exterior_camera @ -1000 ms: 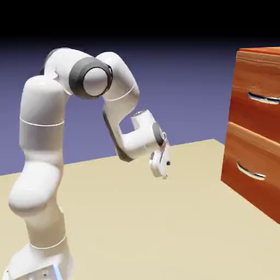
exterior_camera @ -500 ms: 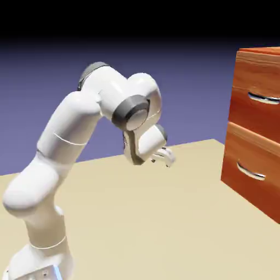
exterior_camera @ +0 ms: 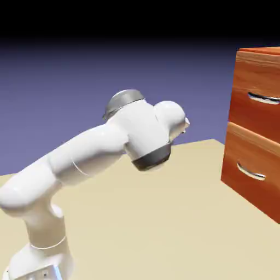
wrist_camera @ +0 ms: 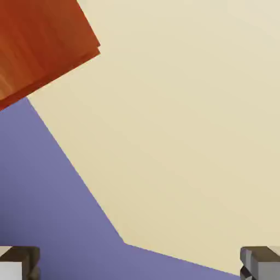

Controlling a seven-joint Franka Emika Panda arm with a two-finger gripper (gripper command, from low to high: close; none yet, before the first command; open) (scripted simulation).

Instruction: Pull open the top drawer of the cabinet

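The cabinet (exterior_camera: 257, 136) stands at the right edge of the exterior view, reddish-brown wood grain with two stacked drawers. The top drawer (exterior_camera: 252, 112) sits flush in it, and its curved silver handle (exterior_camera: 264, 99) is untouched. My white arm (exterior_camera: 131, 139) stretches toward the cabinet but is still well left of it, and its bulky wrist hides the fingers there. In the hand view my gripper (wrist_camera: 140, 263) is open. Its grey fingertips (wrist_camera: 19, 261) sit wide apart at the bottom corners with nothing between them. A corner of the cabinet (wrist_camera: 38, 46) shows at the upper left.
The lower drawer (exterior_camera: 261, 188) with its own silver handle (exterior_camera: 251, 172) is also flush. The beige table (exterior_camera: 164, 219) spreads between the arm's base and the cabinet. In the hand view the table (wrist_camera: 180, 120) meets the blue-violet backdrop (wrist_camera: 49, 208) along a slanted edge.
The arm has unfolded from an upright, bent pose and swung forward and right toward the cabinet. The hand, earlier hanging down in plain sight, is now hidden behind the wrist.
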